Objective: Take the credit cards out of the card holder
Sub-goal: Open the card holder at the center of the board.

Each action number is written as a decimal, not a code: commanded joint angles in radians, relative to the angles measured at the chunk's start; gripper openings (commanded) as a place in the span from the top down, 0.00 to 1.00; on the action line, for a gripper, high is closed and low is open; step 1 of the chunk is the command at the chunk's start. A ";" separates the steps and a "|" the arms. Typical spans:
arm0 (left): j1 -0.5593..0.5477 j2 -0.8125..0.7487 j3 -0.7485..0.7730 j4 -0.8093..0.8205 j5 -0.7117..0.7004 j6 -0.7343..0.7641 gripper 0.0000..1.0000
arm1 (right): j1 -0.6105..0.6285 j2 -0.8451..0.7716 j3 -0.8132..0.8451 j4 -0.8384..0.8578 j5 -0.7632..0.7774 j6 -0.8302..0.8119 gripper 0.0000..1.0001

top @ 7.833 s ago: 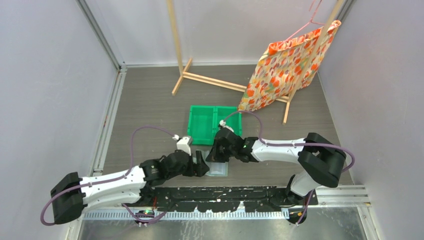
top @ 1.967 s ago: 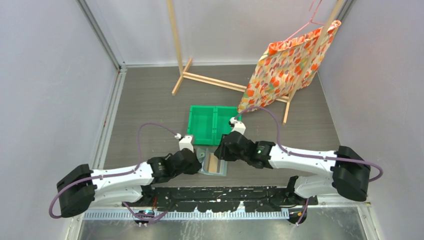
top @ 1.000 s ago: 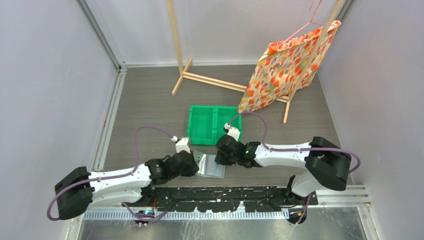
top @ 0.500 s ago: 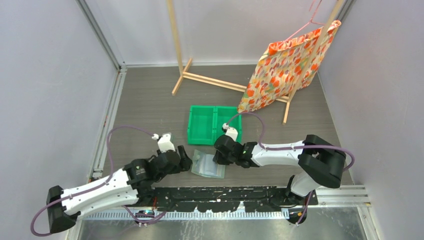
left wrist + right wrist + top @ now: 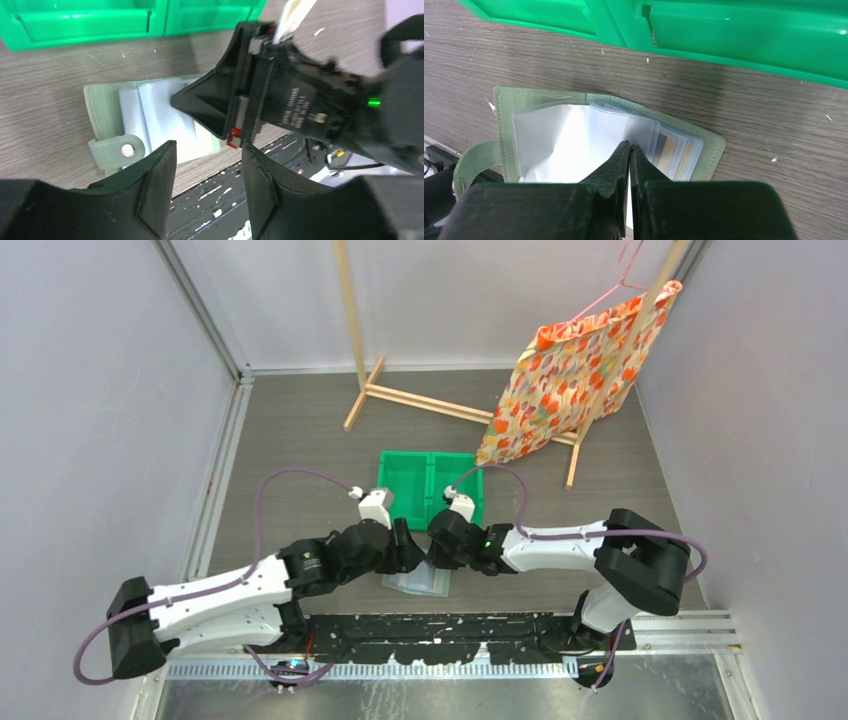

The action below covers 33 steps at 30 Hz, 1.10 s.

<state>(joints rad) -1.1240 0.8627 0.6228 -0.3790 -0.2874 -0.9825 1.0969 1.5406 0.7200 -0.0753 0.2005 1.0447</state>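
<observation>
The card holder [image 5: 420,582] lies open on the table near the front edge, grey-green outside with clear blue-grey sleeves inside; it also shows in the left wrist view [image 5: 150,112] and the right wrist view [image 5: 569,135]. Tan credit cards [image 5: 667,148] sit in the slots on its right side. My right gripper [image 5: 629,146] is shut, its tips down on the clear sleeves at the holder's middle; in the top view it [image 5: 437,552] covers the holder's far edge. My left gripper [image 5: 209,187] is open and empty, hovering well above the holder's far left part beside my right gripper.
A green two-compartment bin [image 5: 428,488] stands just behind the holder. A wooden rack [image 5: 400,395] and a floral cloth bag [image 5: 575,370] on a hanger stand at the back. A black rail [image 5: 450,635] runs along the front edge.
My left arm, which had swung away to the left half a second ago, is back over the holder beside the right gripper. The right gripper stays on the holder.
</observation>
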 commanded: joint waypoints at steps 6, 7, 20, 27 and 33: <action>0.003 0.064 -0.152 0.057 -0.143 -0.198 0.64 | 0.003 -0.050 -0.050 -0.030 0.016 -0.002 0.91; 0.004 0.057 -0.181 0.092 -0.142 -0.202 0.65 | 0.002 -0.067 -0.060 -0.027 0.018 0.004 0.91; 0.015 0.223 -0.223 0.144 -0.122 -0.211 0.68 | 0.004 -0.149 -0.118 -0.018 0.046 0.032 0.90; 0.015 0.279 -0.218 0.192 -0.090 -0.213 0.70 | 0.014 -0.078 -0.092 0.065 -0.026 0.038 0.92; 0.015 0.280 -0.225 0.202 -0.086 -0.213 0.71 | 0.028 -0.058 -0.050 0.067 -0.037 0.021 0.92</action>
<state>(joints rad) -1.1122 1.1282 0.4049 -0.1791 -0.3832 -1.1801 1.1046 1.4567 0.6243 -0.0502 0.2005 1.0641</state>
